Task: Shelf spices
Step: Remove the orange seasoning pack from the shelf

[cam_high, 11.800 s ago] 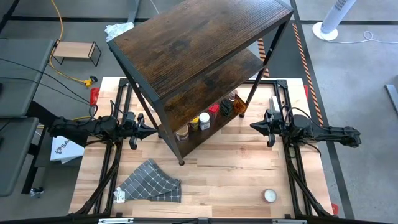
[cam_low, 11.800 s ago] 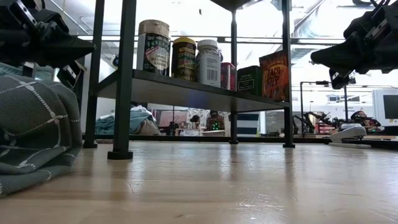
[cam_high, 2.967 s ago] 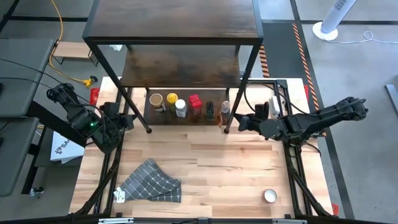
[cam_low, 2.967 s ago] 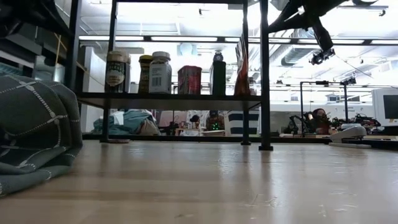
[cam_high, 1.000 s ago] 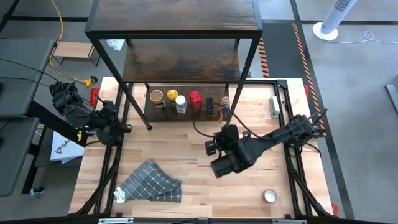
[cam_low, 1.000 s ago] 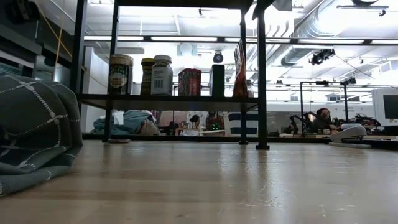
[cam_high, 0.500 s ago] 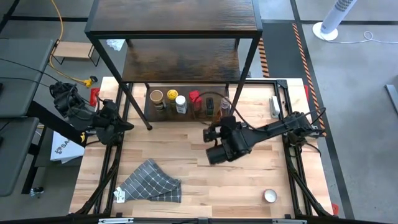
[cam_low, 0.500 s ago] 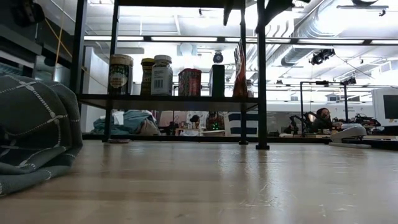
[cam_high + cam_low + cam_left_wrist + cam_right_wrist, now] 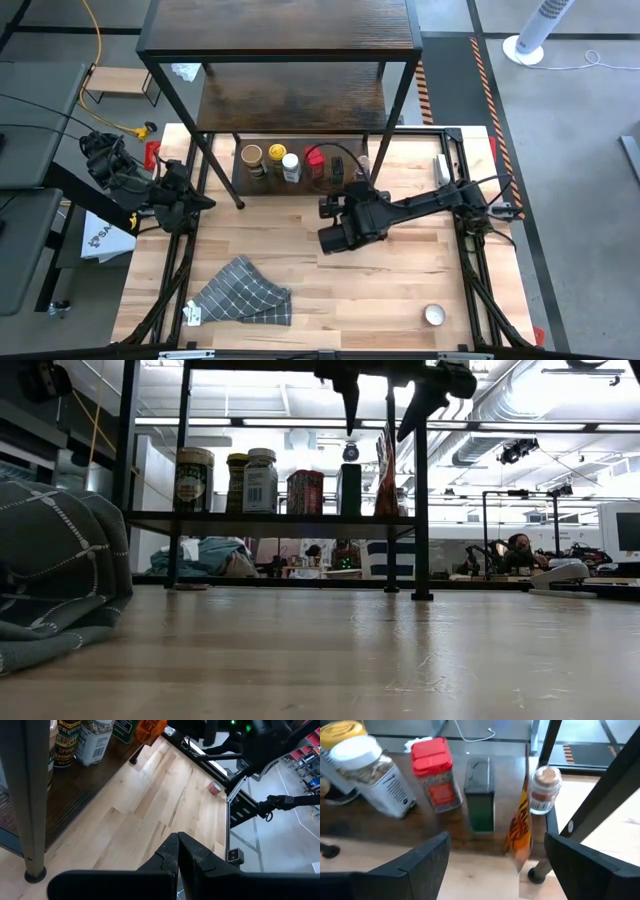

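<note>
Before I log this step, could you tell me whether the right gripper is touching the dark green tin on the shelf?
Apart. In the right wrist view the right gripper is open, its fingers in front of the shelf, with bare board between them and the dark green tin.

A light wooden table is seen, and on it the shelf is stood on thin black legs. On the lowest dark board of the shelf the spices are lined in a row. A grey checked cloth is laid crumpled on the table near its front left part. A small round tin is placed near the front right corner.
</note>
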